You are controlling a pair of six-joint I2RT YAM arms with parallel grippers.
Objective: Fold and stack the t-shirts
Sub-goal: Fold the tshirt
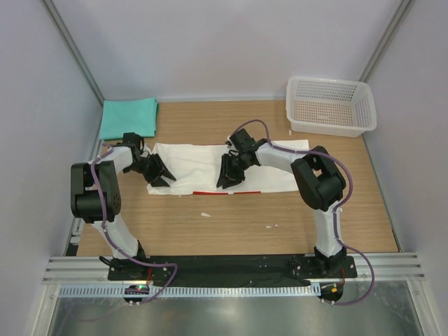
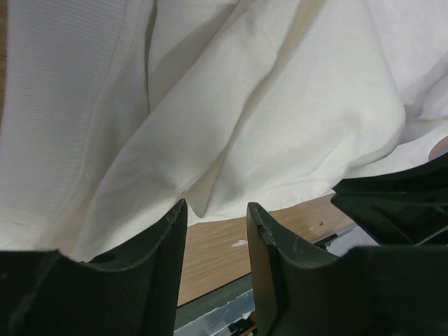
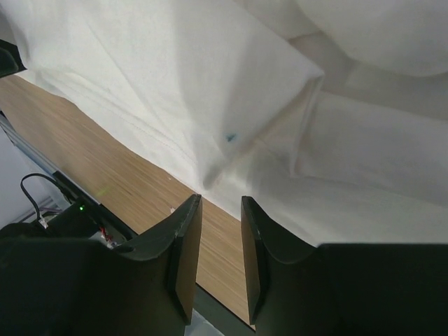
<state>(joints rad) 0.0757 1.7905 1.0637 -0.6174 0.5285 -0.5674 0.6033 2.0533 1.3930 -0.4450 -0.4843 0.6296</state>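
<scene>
The white t-shirt (image 1: 203,164) lies folded into a long strip across the middle of the table, a thin line of its red print (image 1: 210,192) showing at the near edge. It fills the left wrist view (image 2: 231,105) and the right wrist view (image 3: 231,91). The teal-green t-shirt (image 1: 128,117) lies folded at the far left corner. My left gripper (image 1: 162,176) is open over the strip's left end, holding nothing. My right gripper (image 1: 228,179) is open over the strip's near edge at its middle, holding nothing.
A white plastic mesh basket (image 1: 330,105) stands at the far right corner. Small white scraps (image 1: 205,214) lie on the wood in front of the shirt. Grey walls enclose the table on three sides.
</scene>
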